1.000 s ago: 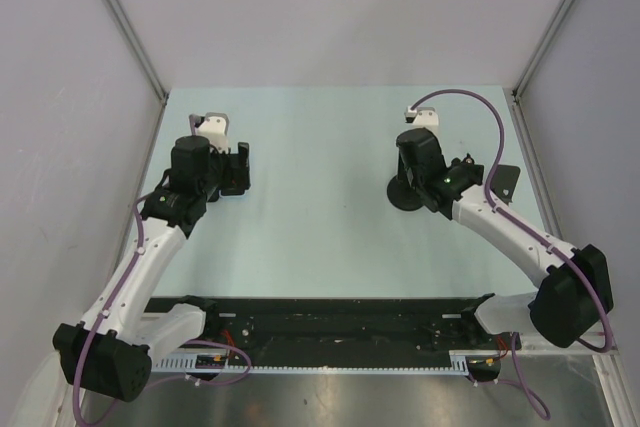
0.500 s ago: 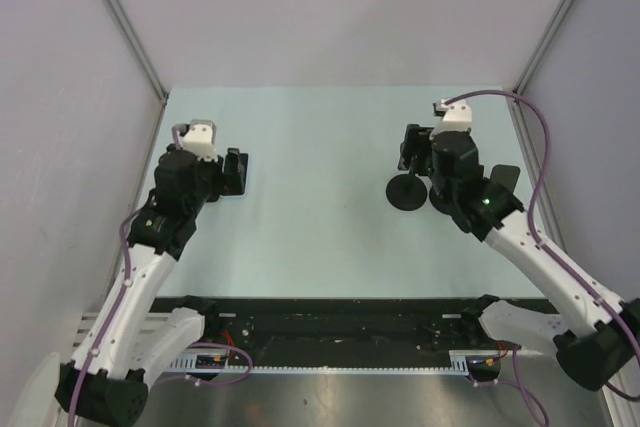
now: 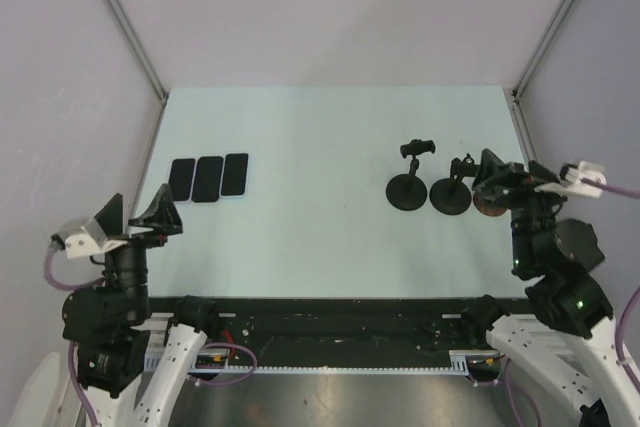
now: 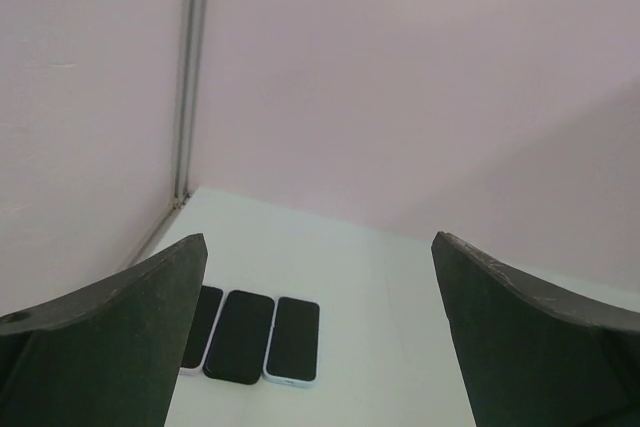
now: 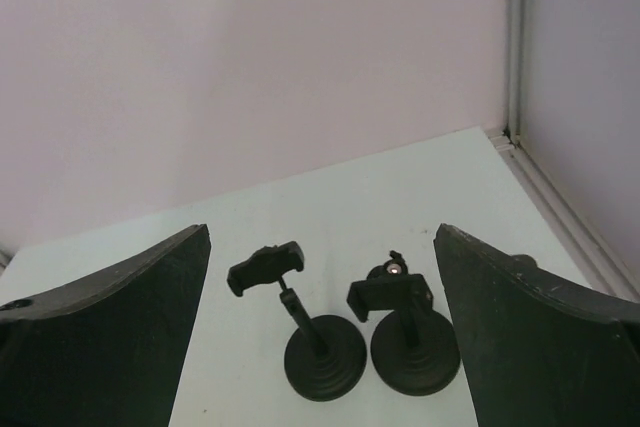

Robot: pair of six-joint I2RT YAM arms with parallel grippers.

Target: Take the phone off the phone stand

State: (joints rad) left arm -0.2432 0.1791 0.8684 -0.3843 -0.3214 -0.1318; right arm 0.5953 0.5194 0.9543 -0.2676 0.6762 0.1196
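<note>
Now no phone sits on a stand. Three phones (image 3: 208, 179) lie flat on the table (image 3: 320, 117) by its left edge, side by side, with their long sides running from the near edge toward the far edge. Three phone stands (image 3: 407, 190) are near the right edge with nothing in their clips, so the job looks done. The left gripper (image 3: 135, 219) is up by the near left corner. The phones are ahead of it, so the left arm is closer. Its fingers are spread wide and hold nothing. The right gripper (image 3: 508, 179), near the stands, is spread wide too and holds nothing.
</note>
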